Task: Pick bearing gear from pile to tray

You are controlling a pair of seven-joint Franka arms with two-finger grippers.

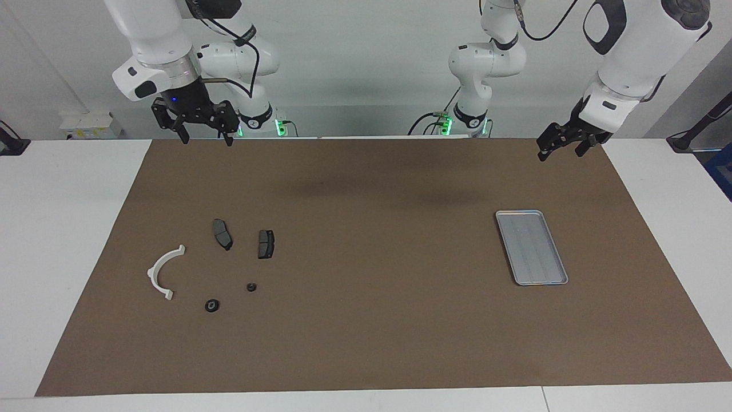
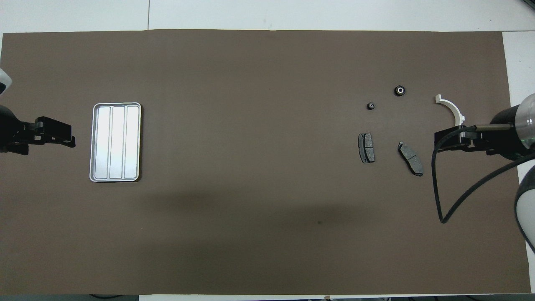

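Well, the tray (image 1: 531, 247) holds no parts

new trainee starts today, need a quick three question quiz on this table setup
1. True or false: the tray is empty.
2. How many black rings lie in the pile?
3. The white bracket lies: A in the tray, B on the mat beside the rings, C off the mat.
Key: 1 true; 2 two; 3 B.
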